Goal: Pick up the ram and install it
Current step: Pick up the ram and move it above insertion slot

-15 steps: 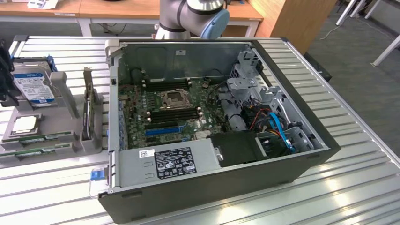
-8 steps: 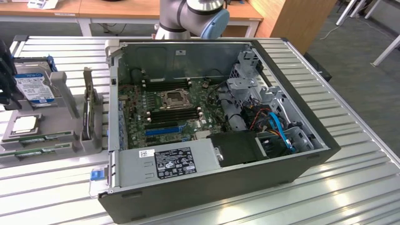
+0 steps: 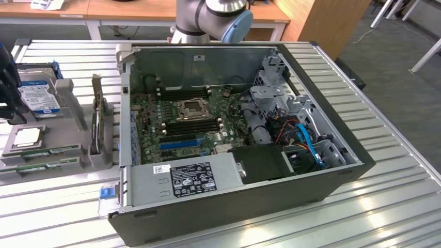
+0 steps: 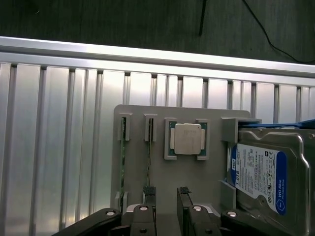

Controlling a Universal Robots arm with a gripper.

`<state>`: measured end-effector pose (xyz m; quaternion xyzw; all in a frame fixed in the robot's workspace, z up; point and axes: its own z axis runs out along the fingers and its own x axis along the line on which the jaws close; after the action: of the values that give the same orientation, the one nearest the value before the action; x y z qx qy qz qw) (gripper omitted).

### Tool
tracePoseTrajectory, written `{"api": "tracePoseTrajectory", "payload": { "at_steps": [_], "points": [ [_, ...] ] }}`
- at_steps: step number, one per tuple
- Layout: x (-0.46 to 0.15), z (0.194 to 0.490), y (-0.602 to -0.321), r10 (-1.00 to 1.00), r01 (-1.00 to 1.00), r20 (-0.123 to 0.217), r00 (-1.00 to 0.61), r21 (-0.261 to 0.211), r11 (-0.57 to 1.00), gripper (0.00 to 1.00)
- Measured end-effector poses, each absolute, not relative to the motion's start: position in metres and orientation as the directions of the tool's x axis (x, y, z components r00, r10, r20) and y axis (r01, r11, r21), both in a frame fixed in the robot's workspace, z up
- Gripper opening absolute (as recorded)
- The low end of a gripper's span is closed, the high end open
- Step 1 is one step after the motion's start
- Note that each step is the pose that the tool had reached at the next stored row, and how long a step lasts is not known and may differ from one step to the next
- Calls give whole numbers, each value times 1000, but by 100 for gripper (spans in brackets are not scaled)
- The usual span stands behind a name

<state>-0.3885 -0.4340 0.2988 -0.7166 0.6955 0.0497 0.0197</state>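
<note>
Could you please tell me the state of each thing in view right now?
gripper: open, holding nothing.
ram: two sticks on edge in the tray slots, not gripped.
processor: seated in its tray holder.
hard drive: resting in the tray.
computer case: lying open, side panel off.

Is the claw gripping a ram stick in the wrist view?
No, the claw stands open and empty, while the ram stick by its finger sits on edge in the grey holder.

You have the open computer case [image 3: 227, 206] on the slatted table [image 3: 386, 217]; ram [image 3: 49, 152] sits in the grey holder [image 3: 82, 155] at the exterior view's left, beside the case
</note>
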Motion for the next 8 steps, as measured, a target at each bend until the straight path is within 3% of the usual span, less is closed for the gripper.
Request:
{"api": "tracePoseTrajectory", "payload": {
  "at_steps": [8],
  "points": [
    [-389, 285, -434, -994, -999, -102, 28, 40, -32, 31]
  ]
}}
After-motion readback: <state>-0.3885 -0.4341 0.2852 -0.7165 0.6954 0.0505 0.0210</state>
